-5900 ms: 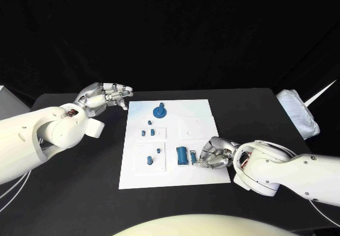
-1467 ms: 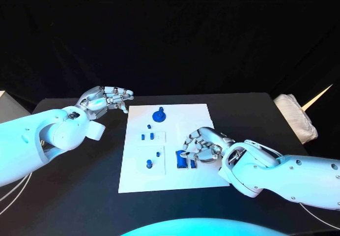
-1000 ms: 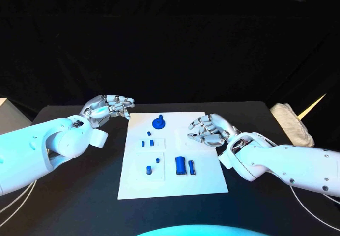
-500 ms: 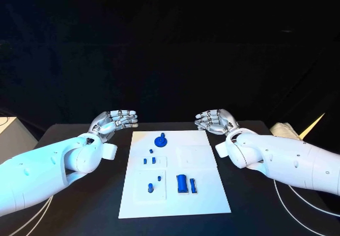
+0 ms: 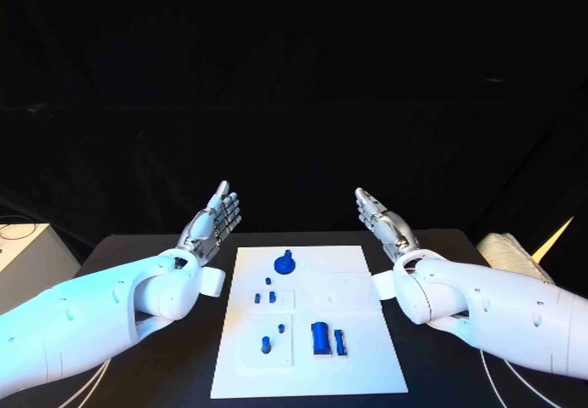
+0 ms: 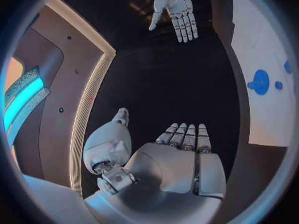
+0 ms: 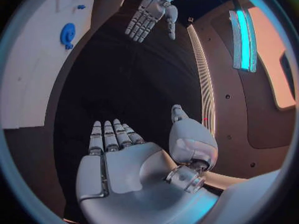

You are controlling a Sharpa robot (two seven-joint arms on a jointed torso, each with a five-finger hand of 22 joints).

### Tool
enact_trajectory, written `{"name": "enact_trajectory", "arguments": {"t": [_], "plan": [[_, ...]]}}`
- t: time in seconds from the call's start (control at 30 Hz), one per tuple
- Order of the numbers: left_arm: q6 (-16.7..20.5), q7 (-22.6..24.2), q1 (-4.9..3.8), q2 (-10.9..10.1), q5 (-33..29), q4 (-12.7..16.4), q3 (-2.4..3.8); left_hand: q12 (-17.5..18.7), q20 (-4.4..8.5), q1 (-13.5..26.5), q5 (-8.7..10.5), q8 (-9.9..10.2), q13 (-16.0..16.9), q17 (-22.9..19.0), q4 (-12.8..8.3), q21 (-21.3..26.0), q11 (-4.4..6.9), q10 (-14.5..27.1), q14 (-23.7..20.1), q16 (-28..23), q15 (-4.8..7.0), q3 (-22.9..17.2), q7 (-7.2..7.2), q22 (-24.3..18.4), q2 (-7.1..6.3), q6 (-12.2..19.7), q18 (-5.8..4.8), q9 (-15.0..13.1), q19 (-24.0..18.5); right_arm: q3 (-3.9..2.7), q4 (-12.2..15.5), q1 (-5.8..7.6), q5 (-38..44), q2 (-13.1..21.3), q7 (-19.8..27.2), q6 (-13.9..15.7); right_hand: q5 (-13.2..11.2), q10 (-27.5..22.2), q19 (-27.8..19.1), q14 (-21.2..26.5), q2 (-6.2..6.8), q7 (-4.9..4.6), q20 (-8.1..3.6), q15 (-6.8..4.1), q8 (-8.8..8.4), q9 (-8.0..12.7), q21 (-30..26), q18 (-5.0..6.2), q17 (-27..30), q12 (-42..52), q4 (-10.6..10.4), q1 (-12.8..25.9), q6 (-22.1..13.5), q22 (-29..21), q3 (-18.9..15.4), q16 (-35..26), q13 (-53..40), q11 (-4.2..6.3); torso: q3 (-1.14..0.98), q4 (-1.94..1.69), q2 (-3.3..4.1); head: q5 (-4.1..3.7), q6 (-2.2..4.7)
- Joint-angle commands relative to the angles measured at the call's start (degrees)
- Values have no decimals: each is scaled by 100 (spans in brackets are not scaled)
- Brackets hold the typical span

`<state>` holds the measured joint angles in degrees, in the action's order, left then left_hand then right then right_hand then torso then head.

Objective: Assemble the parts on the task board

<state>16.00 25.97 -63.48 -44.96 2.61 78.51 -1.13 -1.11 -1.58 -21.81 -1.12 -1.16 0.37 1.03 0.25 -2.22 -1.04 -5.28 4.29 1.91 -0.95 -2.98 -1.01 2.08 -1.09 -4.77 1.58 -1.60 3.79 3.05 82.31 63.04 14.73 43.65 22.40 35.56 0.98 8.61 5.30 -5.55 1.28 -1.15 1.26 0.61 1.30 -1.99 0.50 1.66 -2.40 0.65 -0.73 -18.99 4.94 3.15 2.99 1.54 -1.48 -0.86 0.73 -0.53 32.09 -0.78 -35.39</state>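
Note:
The white task board (image 5: 368,374) lies in the middle of the black table. On it are a round blue part (image 5: 285,264) at the far end, small blue parts (image 5: 262,297) in the left recesses, and two long blue parts (image 5: 327,338) side by side near the front. My left hand (image 5: 216,219) is raised above the table's far left, flat and holding nothing. My right hand (image 5: 381,219) is raised at the far right, fingers straight, also holding nothing. The left wrist view shows the right hand (image 6: 176,7) and the board (image 6: 261,45); the right wrist view shows the left hand (image 7: 149,12).
A folded white cloth (image 5: 512,252) lies at the table's right edge. A pale box (image 5: 22,259) stands off the left side. Black table surface (image 5: 147,387) lies on both sides of the board.
The right hand has left the long blue parts at the board's front and moved to the far right. Both hands have straightened from curled to flat. The camera has tilted up.

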Motion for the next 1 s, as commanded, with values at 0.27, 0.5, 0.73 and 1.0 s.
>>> {"name": "enact_trajectory", "arguments": {"t": [0.27, 0.5, 0.73, 1.0], "plan": [[2222, 315, 247, 23, -210, 853, 83, 111, 158, 2181, 112, 116, -37, -103, -25, 222, 104, 528, -429, -191, 95, 298, 101, -208, 109, 477, -158, 160, -379, -292, 736, -276, -1435, 100, 723, 835, -98, -861, -530, 555, -128, 115, -126, -61, -130, 199, -50, -166, 240, -65, 73, 1899, -494, -315, -299, -154, 148, 86, -73, 53, -91, 78, 101], [2771, 378, 326, 27, -258, 1124, 111, 111, 158, 2181, 112, 116, -37, -103, -25, 222, 104, 528, -429, -191, 95, 298, 101, -208, 109, 477, -158, 160, -379, -305, 765, -288, -1473, 104, 739, 856, -98, -861, -530, 555, -128, 115, -126, -61, -130, 199, -50, -166, 240, -65, 73, 1899, -494, -315, -299, -154, 148, 86, -73, 53, -91, 78, 101], [2812, 383, 332, 27, -261, 1144, 113, 111, 158, 2181, 112, 116, -37, -103, -25, 222, 104, 528, -429, -191, 95, 298, 101, -208, 109, 477, -158, 160, -379, -305, 765, -288, -1473, 104, 739, 856, -98, -861, -530, 555, -128, 115, -126, -61, -130, 199, -50, -166, 240, -65, 73, 1899, -494, -315, -299, -154, 148, 86, -73, 53, -91, 78, 101], [2812, 383, 332, 27, -261, 1144, 113, 111, 158, 2181, 112, 116, -37, -103, -25, 222, 104, 528, -429, -191, 95, 298, 101, -208, 109, 477, -158, 160, -379, -305, 765, -288, -1473, 104, 739, 856, -98, -861, -530, 555, -128, 115, -126, -61, -130, 199, -50, -166, 240, -65, 73, 1899, -494, -315, -299, -154, 148, 86, -73, 53, -91, 78, 101]]}}
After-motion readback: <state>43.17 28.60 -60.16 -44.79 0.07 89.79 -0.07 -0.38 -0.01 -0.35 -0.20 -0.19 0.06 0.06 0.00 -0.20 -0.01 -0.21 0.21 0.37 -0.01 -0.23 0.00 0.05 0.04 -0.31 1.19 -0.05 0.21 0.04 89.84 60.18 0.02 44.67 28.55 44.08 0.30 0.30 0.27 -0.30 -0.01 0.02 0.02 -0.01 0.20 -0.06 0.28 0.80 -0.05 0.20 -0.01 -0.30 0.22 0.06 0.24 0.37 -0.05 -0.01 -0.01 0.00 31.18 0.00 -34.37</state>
